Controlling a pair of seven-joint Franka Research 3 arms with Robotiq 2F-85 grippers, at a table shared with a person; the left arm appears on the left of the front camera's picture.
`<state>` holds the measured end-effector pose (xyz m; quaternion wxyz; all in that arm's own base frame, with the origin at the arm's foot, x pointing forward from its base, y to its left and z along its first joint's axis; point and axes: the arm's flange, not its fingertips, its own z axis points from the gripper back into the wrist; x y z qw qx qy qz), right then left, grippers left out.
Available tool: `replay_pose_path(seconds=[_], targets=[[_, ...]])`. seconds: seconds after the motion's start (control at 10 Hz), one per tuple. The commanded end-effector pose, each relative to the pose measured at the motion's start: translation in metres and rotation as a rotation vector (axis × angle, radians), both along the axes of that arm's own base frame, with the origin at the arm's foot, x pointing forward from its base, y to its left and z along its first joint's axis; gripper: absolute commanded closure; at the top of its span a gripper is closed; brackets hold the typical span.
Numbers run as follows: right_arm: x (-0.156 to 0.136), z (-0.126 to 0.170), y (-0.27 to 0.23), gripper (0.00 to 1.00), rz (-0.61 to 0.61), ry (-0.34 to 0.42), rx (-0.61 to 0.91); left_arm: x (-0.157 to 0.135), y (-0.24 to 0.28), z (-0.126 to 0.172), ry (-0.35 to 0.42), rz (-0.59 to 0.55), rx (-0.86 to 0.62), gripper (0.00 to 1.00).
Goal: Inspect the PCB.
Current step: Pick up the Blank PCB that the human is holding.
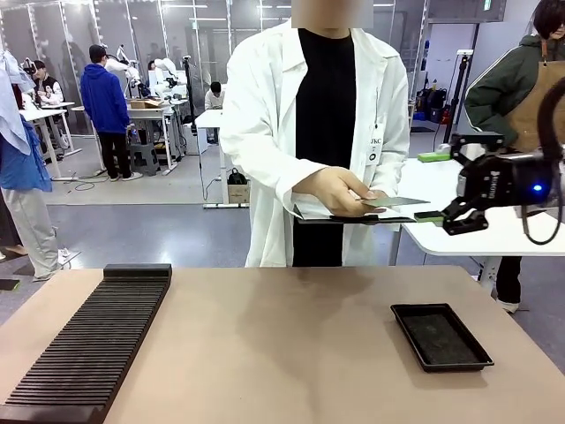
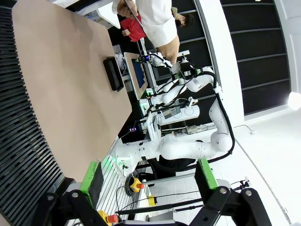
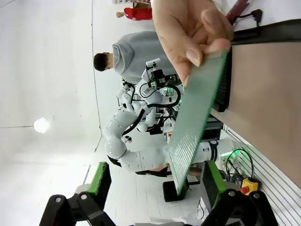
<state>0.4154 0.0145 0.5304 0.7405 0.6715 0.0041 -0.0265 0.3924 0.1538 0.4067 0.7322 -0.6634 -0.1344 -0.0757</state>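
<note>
Our right tool (image 3: 155, 188), spread, flanks the thin green rectangular circuit board (image 3: 195, 122) that the person's hand (image 3: 188, 28) offers; we should next close squarely.

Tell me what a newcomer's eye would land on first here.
The person's hand at the far side holds the green PCB out level, its end between the open fingers of the right gripper. On the table, a long black slotted rack lies at the robot's left and a shallow black tray at its right.
</note>
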Motion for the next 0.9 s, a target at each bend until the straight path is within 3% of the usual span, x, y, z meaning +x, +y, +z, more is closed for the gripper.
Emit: replay_pose_path(seconds=[0.0,0.3,0.6,0.7,0.8], targets=[[0.015,0.004,0.013,0.00,-0.015,0.059,0.003,0.001,0.004,0.004,0.018,-0.017,0.002,0.00],[0.025,-0.009,0.037,0.00,0.017,0.105,0.010,0.001,0.004,0.004,0.018,-0.017,0.002,0.00],[0.024,-0.016,0.039,0.89,-0.002,0.109,0.017,0.001,0.004,0.004,0.018,-0.017,0.002,0.00],[0.023,-0.017,0.040,1.00,0.002,0.111,0.012,0.001,0.004,0.004,0.018,-0.017,0.002,0.00],[0.023,-0.019,0.041,1.00,0.000,0.117,0.011,0.001,0.004,0.004,0.018,-0.017,0.002,0.00]])
